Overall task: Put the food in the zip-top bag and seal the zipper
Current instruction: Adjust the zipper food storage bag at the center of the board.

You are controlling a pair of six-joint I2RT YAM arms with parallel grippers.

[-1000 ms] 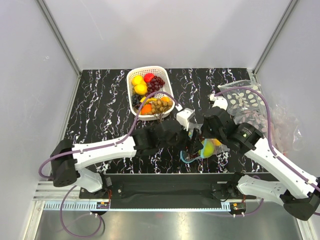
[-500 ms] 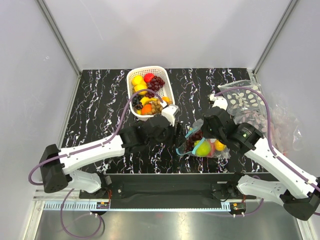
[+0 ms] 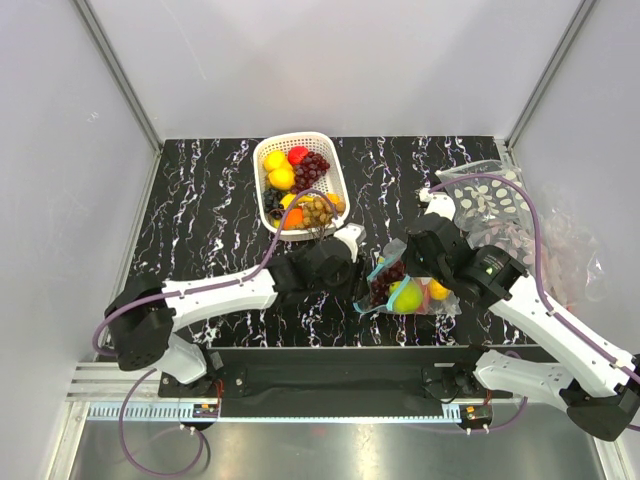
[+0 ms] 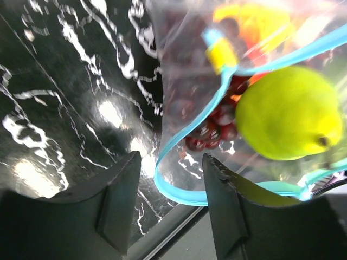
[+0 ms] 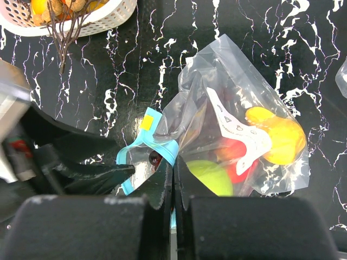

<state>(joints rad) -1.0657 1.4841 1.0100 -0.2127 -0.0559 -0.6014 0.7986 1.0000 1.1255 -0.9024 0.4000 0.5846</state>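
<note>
Now: my right gripper [image 5: 173, 187] is shut tight, pinching the mouth edge of the zip-top bag [image 5: 238, 108]. The bag lies near the front edge of the marbled table [image 3: 200, 220], between my two wrists.

My left gripper [image 4: 171, 208] has its jaws roughly half apart with nothing clamped. A loop of the teal zipper [image 4: 162, 179] hangs through the gap. I cannot tell whether it touches either finger.

Inside the bag, the green round fruit [image 4: 287, 114] sits right at the mouth. The dark grapes [image 4: 217, 127] are behind the strip. A yellow-orange fruit [image 5: 276, 132] and a red fruit [image 5: 238, 160] lie deeper in. A yellow tab [image 4: 223, 54] sits on the zipper.

Surroundings: a white basket [image 3: 330, 165] stands behind my left wrist, holding the remaining fruit [image 3: 290, 170], with dry longan stems [image 5: 65, 38] trailing over its rim. A clear bag patterned with white ovals [image 3: 490, 200] lies at the far right. In the right wrist view my left gripper's dark body blocks the table beside the bag mouth.
</note>
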